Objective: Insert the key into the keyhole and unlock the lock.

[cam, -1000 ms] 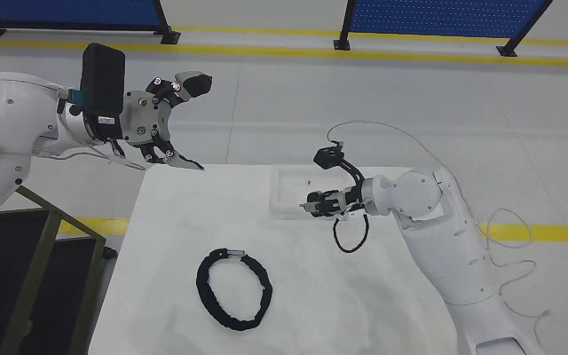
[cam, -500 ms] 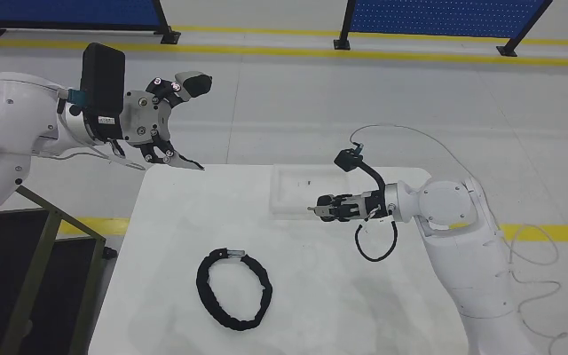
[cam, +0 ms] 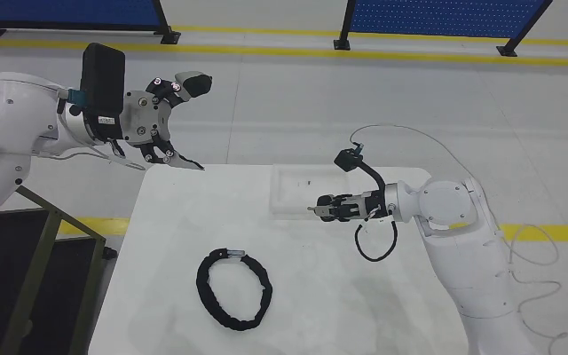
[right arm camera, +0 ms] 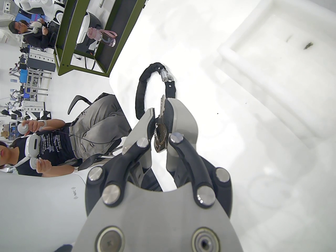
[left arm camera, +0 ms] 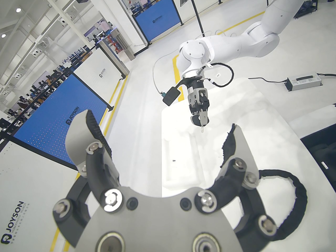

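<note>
A black fabric-covered chain lock [cam: 233, 288] lies coiled on the white table [cam: 177, 231], its metal lock cylinder [right arm camera: 164, 75] at one end of the loop. My right gripper [cam: 318, 210] is shut on a silver key [right arm camera: 160, 124], blade pointing out past the fingertips, hovering over the table beside the foam tray. The right gripper [left arm camera: 200, 124] with the key also shows in the left wrist view. My left gripper [cam: 182, 120] hangs open beyond the table's far left corner, well away from the lock [left arm camera: 291, 192].
A shallow white foam tray [cam: 297, 191] rests at the table's far middle. A green metal frame cart [right arm camera: 86, 24] stands off the table's left side. A grey power box [left arm camera: 304, 81] lies on the floor past the table.
Over the last second my right arm drew back from the foam tray toward the right with the key; it has held still for the last half second. The left arm has not moved.
</note>
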### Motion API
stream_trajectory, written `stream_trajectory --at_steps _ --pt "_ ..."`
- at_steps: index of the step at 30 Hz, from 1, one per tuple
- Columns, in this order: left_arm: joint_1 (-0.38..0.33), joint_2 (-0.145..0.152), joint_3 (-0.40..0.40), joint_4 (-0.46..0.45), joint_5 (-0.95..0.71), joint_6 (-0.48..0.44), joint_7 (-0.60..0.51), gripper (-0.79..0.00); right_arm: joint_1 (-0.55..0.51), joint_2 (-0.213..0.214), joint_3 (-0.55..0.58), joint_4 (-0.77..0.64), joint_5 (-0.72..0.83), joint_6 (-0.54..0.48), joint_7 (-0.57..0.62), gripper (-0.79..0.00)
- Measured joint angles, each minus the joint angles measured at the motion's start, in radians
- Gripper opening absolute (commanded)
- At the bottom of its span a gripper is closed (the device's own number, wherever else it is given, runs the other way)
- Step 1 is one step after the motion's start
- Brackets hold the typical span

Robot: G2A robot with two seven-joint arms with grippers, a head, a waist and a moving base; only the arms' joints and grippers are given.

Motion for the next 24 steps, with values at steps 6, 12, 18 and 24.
stream_trajectory --at_steps 6,12,18,24 --pt "0.079 0.006 -0.011 0.003 -0.035 -0.006 -0.081 0.000 0.000 0.000 0.000 0.000 0.000 0.000 0.000 -0.785" --pt "0.173 0.010 -0.017 0.007 0.024 -0.005 -0.046 0.000 0.000 0.000 0.000 0.000 0.000 0.000 0.000 -0.785" --pt "0.277 0.009 -0.010 0.028 0.158 0.020 0.032 0.000 0.000 0.000 0.000 0.000 0.000 0.000 0.000 -0.785" --pt "0.365 -0.005 -0.007 0.086 0.233 0.075 0.086 0.000 0.000 0.000 0.000 0.000 0.000 0.000 0.000 -0.785"
